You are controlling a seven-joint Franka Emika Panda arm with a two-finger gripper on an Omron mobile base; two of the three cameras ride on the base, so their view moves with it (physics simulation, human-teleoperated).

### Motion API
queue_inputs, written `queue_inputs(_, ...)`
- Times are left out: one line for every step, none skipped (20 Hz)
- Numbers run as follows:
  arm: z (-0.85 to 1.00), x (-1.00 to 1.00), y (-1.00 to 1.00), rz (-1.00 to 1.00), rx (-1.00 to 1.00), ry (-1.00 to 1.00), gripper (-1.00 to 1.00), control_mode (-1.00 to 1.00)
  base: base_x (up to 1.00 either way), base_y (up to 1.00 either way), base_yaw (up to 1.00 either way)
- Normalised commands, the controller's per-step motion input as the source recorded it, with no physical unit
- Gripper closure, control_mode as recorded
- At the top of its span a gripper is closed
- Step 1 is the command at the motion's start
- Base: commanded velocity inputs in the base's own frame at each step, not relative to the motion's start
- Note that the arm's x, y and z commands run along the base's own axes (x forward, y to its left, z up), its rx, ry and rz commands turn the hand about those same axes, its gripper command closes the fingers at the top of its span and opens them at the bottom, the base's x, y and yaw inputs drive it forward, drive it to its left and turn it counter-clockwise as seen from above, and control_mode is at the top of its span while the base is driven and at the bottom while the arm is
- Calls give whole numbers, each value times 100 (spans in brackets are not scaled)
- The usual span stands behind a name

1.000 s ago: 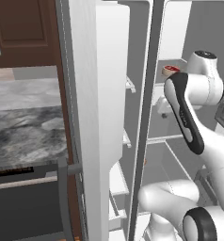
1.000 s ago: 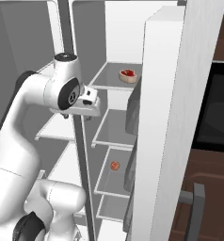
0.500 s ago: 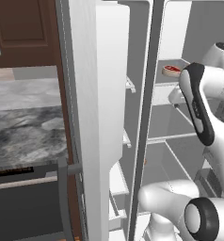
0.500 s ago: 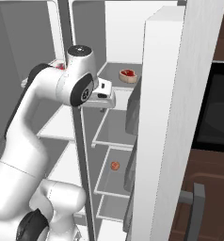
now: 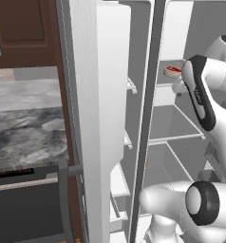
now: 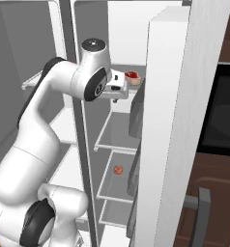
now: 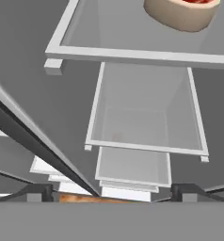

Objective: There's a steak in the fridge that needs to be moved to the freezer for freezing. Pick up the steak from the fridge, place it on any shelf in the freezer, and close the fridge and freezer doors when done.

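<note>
The steak (image 6: 132, 75) is a thick piece, red on top with a tan rim and sides, on an upper shelf (image 7: 132, 55) of the fridge (image 6: 119, 130); it also shows as the steak (image 5: 172, 71) beside my forearm. My gripper (image 6: 116, 98) hangs just left of the steak, at the shelf's front edge, pointing down. In the hand view the gripper (image 7: 114, 192) is open, its fingertips (image 7: 38, 191) wide apart with nothing between them. The freezer (image 5: 129, 142) is the narrow compartment left of the centre post (image 5: 148, 118). Both doors stand open.
The open fridge door (image 6: 170, 120) stands close on my right, the open freezer door (image 5: 100, 109) on the left. A small orange-red ball (image 6: 118, 170) rests on a lower fridge shelf. A marble counter (image 5: 29, 133) lies beyond the freezer door.
My arm has swung up and into the fridge, carrying the hand rightwards along the upper shelf towards the steak. The steak and doors have not moved.
</note>
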Motion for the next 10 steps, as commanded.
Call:
queue_inputs(24,46,-21,2,0,-5,-100,-100,0,0,0)
queue_inputs(20,41,-25,3,0,-10,-100,-100,0,0,0)
queue_inputs(18,35,-29,4,0,-21,-100,-100,0,0,0)
queue_inputs(13,25,-26,6,0,-29,-100,-100,0,0,0)
queue_inputs(16,22,-19,6,0,-34,-100,-100,0,0,0)
queue_inputs(16,22,-16,7,0,-34,-100,-100,0,0,0)
queue_inputs(19,31,-9,7,0,-29,-100,-100,0,0,0)
queue_inputs(16,38,-9,7,0,-24,-100,-100,0,0,0)
queue_inputs(15,44,-11,7,0,-21,-100,-100,0,0,0)
queue_inputs(13,47,-11,6,0,-19,-100,-100,0,0,0)
